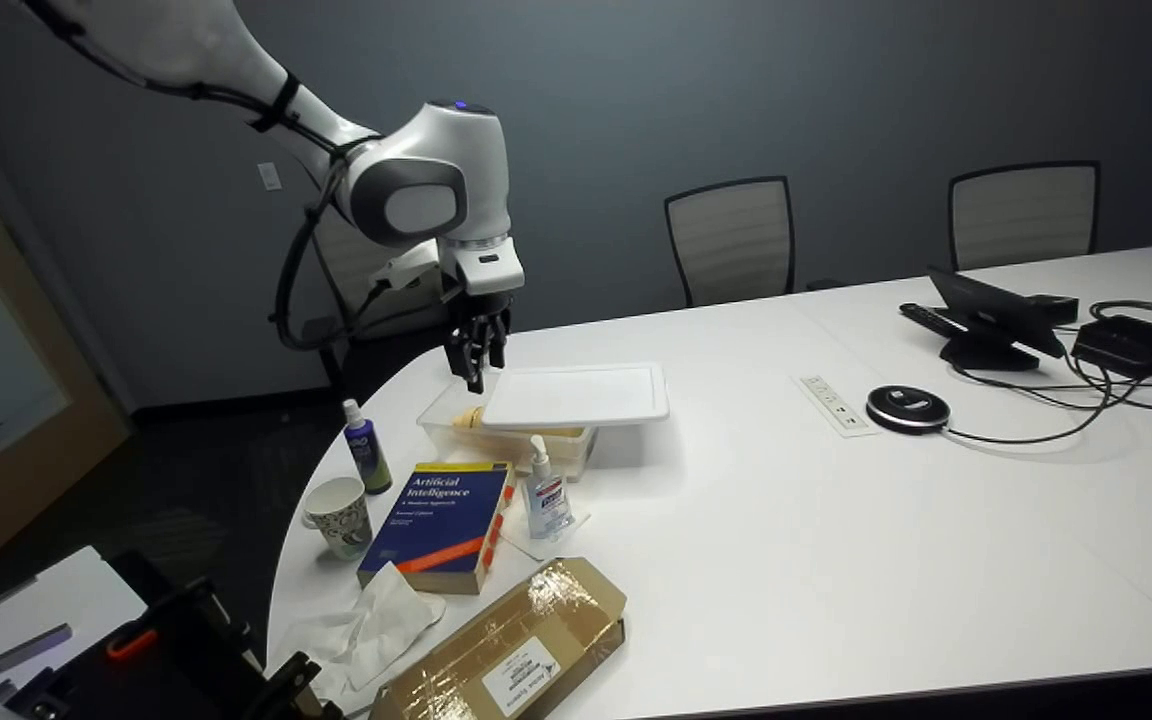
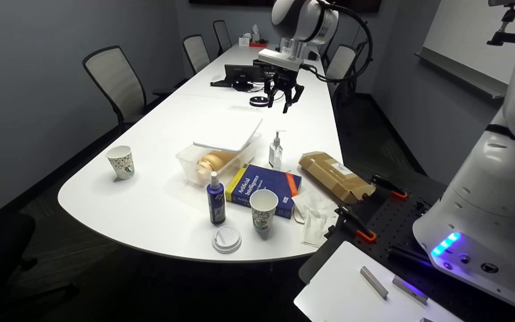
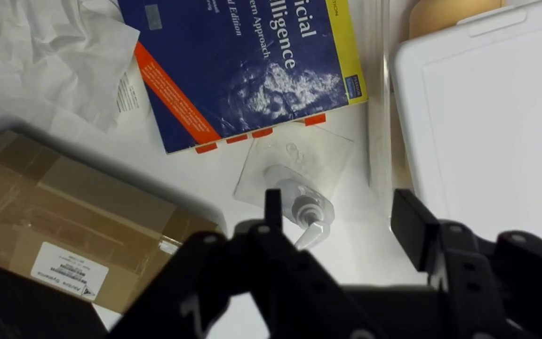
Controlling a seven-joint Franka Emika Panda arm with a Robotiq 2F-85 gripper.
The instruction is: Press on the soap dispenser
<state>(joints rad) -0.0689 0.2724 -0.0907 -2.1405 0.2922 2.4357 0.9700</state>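
The soap dispenser (image 1: 548, 508) is a small clear pump bottle with a whitish pump top. It stands upright on the white table beside the blue book (image 1: 448, 520), partly over a thin clear sheet. It also shows in an exterior view (image 2: 276, 154) and in the wrist view (image 3: 309, 209). My gripper (image 1: 483, 366) is open and empty, well above the table; it also shows in an exterior view (image 2: 278, 108). In the wrist view, the pump head lies between my fingertips (image 3: 339, 212), nearer the left finger, and below them. The nozzle tip is partly hidden by that finger.
A clear bin (image 1: 506, 440) with a tilted white lid (image 1: 581, 393) stands close to the dispenser. A cardboard box (image 1: 526, 630) lies on its other side. A purple spray bottle (image 2: 216, 201), paper cups (image 2: 263, 219) and crumpled tissue (image 2: 318, 219) are around the book.
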